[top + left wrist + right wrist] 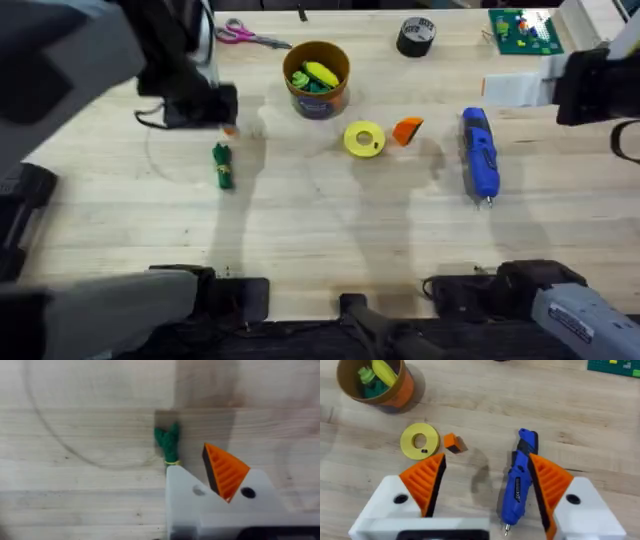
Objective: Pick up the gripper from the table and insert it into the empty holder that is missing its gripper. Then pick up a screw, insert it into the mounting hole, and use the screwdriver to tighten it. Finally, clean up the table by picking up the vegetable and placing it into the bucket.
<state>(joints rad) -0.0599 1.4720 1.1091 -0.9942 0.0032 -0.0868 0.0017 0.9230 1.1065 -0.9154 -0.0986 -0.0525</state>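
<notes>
The bucket (317,78), a brown-orange cup with a dark blue band near its base, stands upright on the table (300,220) and holds a yellow piece on top of green pieces. Just in front of the bucket, toward the arm bases, lies a yellow disc (364,139) with a centre hole, and the gripper (407,130), a small orange wedge, lies just beside that disc on the side away from the bucket. The blue screwdriver (479,154) lies flat farther out on that same side, its silver bit pointing toward the arm bases. A green vegetable (222,165) lies on the bucket's other side.

The right gripper (487,485) is spread wide above the screwdriver. Whether the left gripper (220,485) is spread or pressed together, I cannot tell; one white finger (182,497) lacks an orange tip.
</notes>
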